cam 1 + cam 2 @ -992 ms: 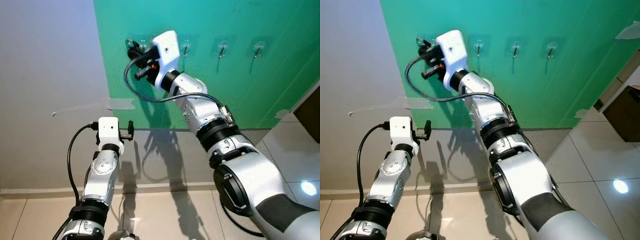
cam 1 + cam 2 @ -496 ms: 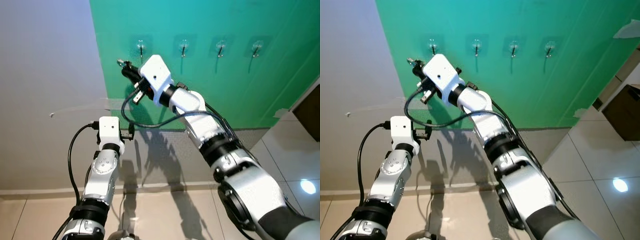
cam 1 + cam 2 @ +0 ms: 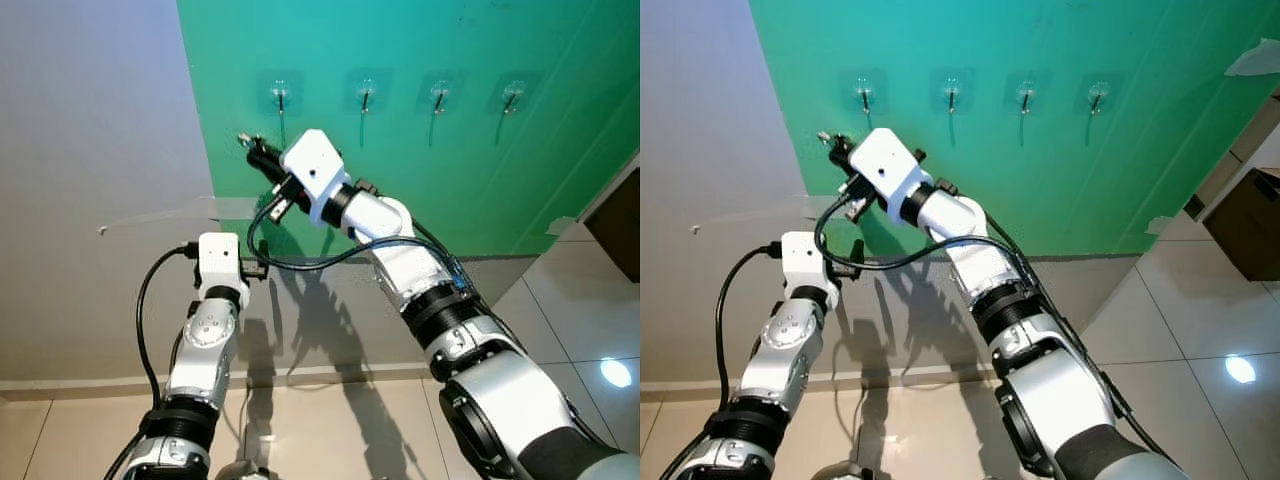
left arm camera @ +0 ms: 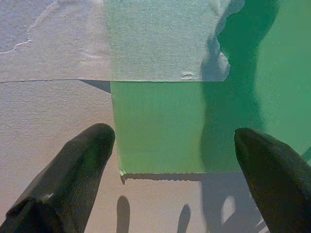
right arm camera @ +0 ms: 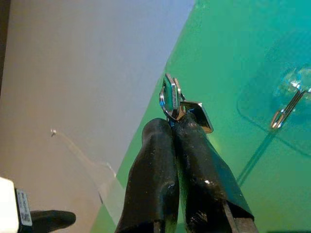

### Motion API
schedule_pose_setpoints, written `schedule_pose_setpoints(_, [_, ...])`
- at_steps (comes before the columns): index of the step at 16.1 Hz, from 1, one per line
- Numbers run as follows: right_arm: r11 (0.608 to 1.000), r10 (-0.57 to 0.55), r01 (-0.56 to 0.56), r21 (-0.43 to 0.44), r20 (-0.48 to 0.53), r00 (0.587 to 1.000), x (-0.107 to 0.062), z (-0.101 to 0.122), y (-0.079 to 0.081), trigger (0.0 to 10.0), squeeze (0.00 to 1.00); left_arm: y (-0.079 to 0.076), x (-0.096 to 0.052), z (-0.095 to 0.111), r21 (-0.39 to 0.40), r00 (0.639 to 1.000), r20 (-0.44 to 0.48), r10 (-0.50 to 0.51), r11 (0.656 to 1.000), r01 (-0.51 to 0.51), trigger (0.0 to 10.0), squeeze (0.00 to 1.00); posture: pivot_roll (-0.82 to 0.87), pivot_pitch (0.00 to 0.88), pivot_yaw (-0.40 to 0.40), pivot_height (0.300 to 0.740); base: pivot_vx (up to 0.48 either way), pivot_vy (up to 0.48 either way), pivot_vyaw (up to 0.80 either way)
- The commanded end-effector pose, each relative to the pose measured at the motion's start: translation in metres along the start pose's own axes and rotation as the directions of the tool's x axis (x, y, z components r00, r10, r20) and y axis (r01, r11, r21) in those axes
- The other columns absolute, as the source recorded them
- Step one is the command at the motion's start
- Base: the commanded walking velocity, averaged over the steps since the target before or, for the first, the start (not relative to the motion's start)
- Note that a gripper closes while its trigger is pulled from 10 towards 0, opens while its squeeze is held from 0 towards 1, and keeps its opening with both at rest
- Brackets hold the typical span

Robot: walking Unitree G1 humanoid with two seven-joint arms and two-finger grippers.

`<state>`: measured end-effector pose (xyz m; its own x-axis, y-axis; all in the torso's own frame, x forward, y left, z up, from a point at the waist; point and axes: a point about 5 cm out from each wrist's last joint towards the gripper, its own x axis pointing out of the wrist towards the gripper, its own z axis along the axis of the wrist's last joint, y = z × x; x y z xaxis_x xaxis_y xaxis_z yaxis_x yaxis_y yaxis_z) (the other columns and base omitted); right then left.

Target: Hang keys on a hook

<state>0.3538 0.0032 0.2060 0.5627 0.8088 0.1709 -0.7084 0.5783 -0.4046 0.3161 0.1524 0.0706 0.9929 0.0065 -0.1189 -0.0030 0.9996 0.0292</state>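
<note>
The right gripper point(image 5: 177, 128) pinches the keys point(image 5: 171, 99) between closed fingers, a silver ring and key blade poking past the tips, in the upper centre of the right wrist view. In the left eye view the gripper sits left of centre in the upper half, below and just left of the leftmost hook point(image 3: 281, 98), near it but apart from it. Four clear-backed hooks run in a row across the top of the green panel point(image 3: 480, 170); the other three lie further right along the row.

The left gripper point(image 4: 170, 165) hangs low with its fingers spread wide and nothing between them, facing the panel's lower edge and a strip of tape point(image 4: 121, 43).

To do this step well, the right arm would likely need to rise and swing slightly right until the ring sits level with the hook's tip, seen at the right edge of the right wrist view point(image 5: 286, 109). The ring should face the hook openly, so the wire passes through rather than glancing off the key blade. Letting go looks wise only once the ring rests behind the hook's upturned end; the hook's clear base looks stuck to the panel, so a hard push could peel it.
</note>
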Motion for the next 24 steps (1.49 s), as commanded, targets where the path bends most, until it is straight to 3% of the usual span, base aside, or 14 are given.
schedule_pose_setpoints(1, [1.000,-0.024,0.024,0.008,0.014,1.000,0.001,0.006,-0.007,0.0,0.00,-0.003,0.002,0.002,0.004,1.000,-0.004,-0.009,1.000,0.009,10.0,0.00,0.01,0.000,-0.039,0.740,0.000,0.000,0.00])
schedule_pose_setpoints(7, [0.998,-0.063,0.063,0.011,-0.013,0.998,0.002,0.006,-0.013,0.0,0.00,-0.001,0.002,0.002,0.007,1.000,-0.002,-0.005,1.000,0.005,10.0,0.00,0.01,0.000,-0.036,0.740,0.000,0.000,0.00])
schedule_pose_setpoints(8, [0.996,-0.087,0.088,0.005,-0.029,0.996,0.003,0.005,-0.016,10.0,0.00,-0.002,0.002,0.003,0.009,1.000,-0.001,-0.007,1.000,0.007,10.0,0.00,0.01,0.000,-0.034,0.740,0.000,0.000,0.00])
schedule_pose_setpoints(15, [0.991,-0.134,0.134,0.007,-0.046,0.990,0.003,0.005,-0.022,10.0,0.00,-0.003,0.003,0.003,0.015,1.000,-0.003,-0.014,1.000,0.014,10.0,0.00,0.01,0.000,-0.028,0.740,0.000,0.000,0.00])
schedule_pose_setpoints(19, [0.976,-0.182,0.187,0.110,-0.047,0.982,0.005,0.008,-0.031,10.0,0.00,-0.002,0.004,0.003,0.018,1.000,-0.004,-0.016,1.000,0.016,10.0,0.00,0.01,0.000,-0.026,0.740,0.000,0.000,0.00])
schedule_pose_setpoints(22, [0.959,-0.247,0.259,0.118,-0.110,0.963,0.002,-0.002,-0.038,10.0,0.00,-0.002,0.004,0.003,0.019,1.000,-0.003,-0.017,1.000,0.017,10.0,0.00,0.01,0.000,-0.026,0.740,0.000,0.000,0.00])
schedule_pose_setpoints(24, [0.930,-0.294,0.327,0.168,-0.194,0.936,-0.005,-0.018,-0.041,10.0,0.00,-0.001,0.003,0.003,0.019,1.000,-0.004,-0.017,1.000,0.018,10.0,0.00,0.01,0.000,-0.027,0.740,0.000,0.000,0.00])
